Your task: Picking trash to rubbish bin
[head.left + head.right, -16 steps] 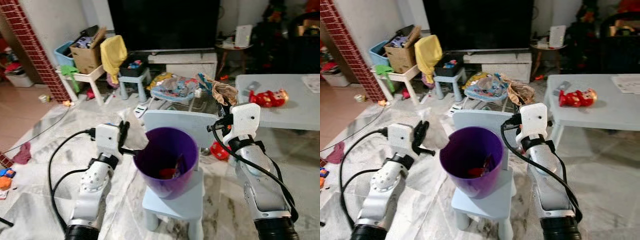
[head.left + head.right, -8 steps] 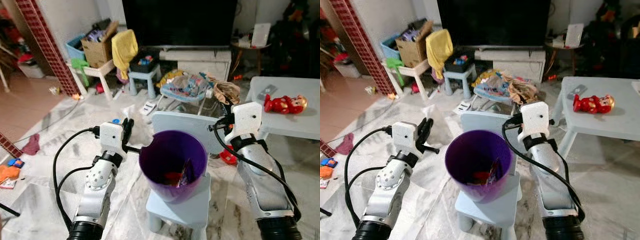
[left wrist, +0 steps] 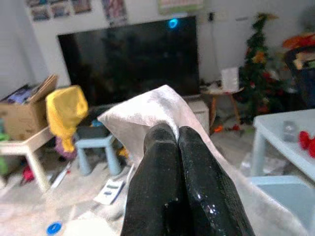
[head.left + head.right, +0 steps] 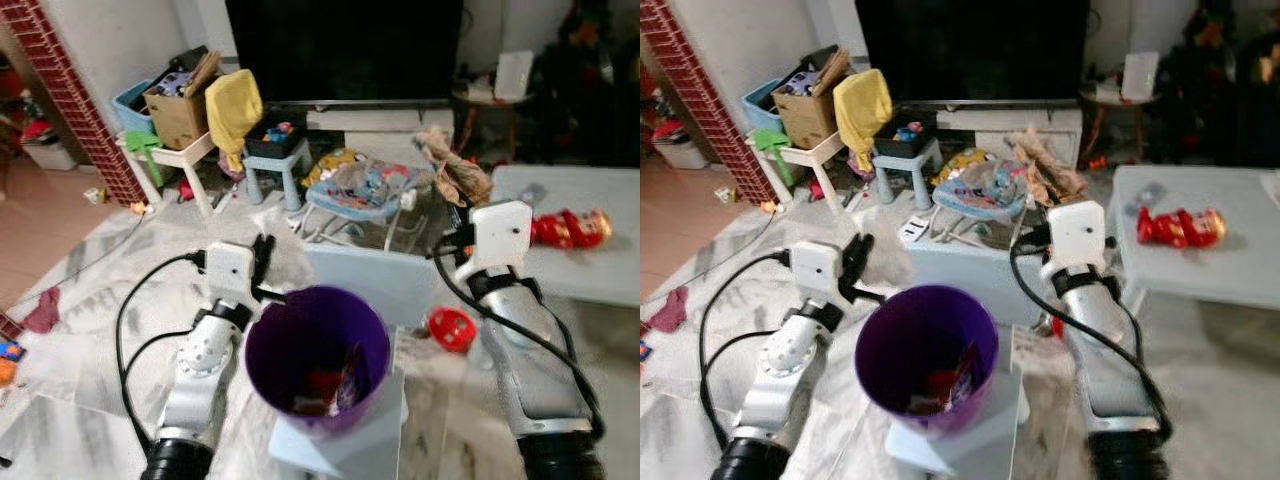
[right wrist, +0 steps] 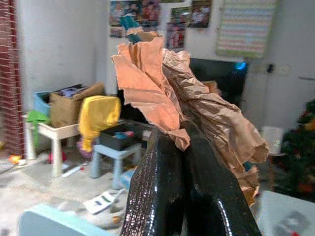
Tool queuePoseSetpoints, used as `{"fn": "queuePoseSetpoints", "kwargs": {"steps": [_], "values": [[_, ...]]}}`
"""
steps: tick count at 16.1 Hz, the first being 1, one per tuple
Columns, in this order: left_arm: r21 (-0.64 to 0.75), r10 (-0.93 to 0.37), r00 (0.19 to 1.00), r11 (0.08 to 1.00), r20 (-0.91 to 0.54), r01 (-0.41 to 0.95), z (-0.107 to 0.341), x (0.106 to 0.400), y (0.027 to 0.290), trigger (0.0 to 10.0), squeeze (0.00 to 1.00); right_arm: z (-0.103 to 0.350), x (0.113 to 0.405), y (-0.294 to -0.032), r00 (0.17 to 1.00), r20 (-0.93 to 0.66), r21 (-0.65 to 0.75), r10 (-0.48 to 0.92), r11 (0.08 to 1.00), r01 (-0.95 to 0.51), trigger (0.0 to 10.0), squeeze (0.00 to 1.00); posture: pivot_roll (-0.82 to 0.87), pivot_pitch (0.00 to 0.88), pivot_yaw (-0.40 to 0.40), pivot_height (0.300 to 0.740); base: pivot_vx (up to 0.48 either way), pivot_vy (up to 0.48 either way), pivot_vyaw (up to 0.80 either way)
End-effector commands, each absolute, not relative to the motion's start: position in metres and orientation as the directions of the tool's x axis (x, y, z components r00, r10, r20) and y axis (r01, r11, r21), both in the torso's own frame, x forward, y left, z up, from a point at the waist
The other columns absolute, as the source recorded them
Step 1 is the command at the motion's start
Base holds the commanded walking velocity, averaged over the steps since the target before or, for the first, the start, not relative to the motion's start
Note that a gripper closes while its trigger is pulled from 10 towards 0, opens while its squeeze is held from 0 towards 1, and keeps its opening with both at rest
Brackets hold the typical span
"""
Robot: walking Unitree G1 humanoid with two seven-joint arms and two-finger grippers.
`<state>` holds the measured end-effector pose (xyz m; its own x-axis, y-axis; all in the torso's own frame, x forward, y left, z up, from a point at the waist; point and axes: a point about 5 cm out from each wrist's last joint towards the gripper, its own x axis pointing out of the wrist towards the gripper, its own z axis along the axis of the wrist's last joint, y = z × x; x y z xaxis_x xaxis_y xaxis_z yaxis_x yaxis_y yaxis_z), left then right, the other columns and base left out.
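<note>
The right gripper (image 5: 182,147) is pinching a crumpled brown paper (image 5: 197,103) tight between closed fingers, holding it high at upper right of centre in the eye views, likely for dropping. The left gripper (image 3: 177,147) is clamping a white tissue (image 3: 157,105) at centre left. Both are flanking the purple rubbish bin (image 4: 317,360), lower centre, which is sitting on a pale blue chair (image 4: 375,285) and already holding scraps.

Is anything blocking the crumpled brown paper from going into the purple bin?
Nothing visible does. The right gripper holds the crumpled brown paper up beside the purple bin, whose open top is uncovered.
</note>
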<state>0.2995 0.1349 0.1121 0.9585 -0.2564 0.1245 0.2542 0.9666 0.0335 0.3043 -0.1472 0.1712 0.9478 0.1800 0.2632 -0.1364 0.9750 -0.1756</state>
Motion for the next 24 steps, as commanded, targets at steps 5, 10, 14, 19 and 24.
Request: {"fn": "queuePoseSetpoints", "kwargs": {"steps": [5, 10, 14, 19, 24], "values": [[0.022, -0.245, 0.968, 0.969, 0.056, 0.245, 0.095, 0.295, 0.142, 0.0, 0.00, 0.174, 0.303, -0.143, 0.942, 0.273, -0.173, 0.193, 0.974, -0.149, 0.0, 0.00, -0.02, 0.000, 0.079, 0.740, 0.000, 0.000, 0.00], [-0.134, -0.265, 0.947, 0.961, -0.182, 0.243, 0.052, 0.297, 0.137, 0.0, 0.00, 0.178, 0.306, -0.142, 0.939, 0.279, -0.178, 0.202, 0.972, -0.156, 0.0, 0.00, -0.03, 0.000, 0.076, 0.740, 0.000, 0.000, 0.00], [-0.255, -0.310, 0.908, 0.937, -0.281, 0.241, 0.036, 0.303, 0.133, 10.0, 1.00, 0.180, 0.306, -0.145, 0.939, 0.282, -0.187, 0.199, 0.971, -0.150, 0.0, 0.00, -0.04, 0.000, 0.080, 0.740, 0.000, 0.000, 0.00], [-0.319, -0.370, 0.860, 0.911, -0.350, 0.262, 0.023, 0.302, 0.127, 10.0, 1.00, 0.180, 0.304, -0.142, 0.937, 0.287, -0.187, 0.200, 0.971, -0.150, 0.0, 0.00, -0.04, 0.000, 0.090, 0.740, 0.000, 0.000, 0.00], [-0.277, -0.380, 0.865, 0.914, -0.329, 0.296, 0.024, 0.301, 0.131, 10.0, 1.00, 0.178, 0.304, -0.141, 0.938, 0.281, -0.189, 0.201, 0.970, -0.151, 0.0, 0.00, -0.03, 0.001, 0.095, 0.740, 0.000, 0.000, 0.00]]}}
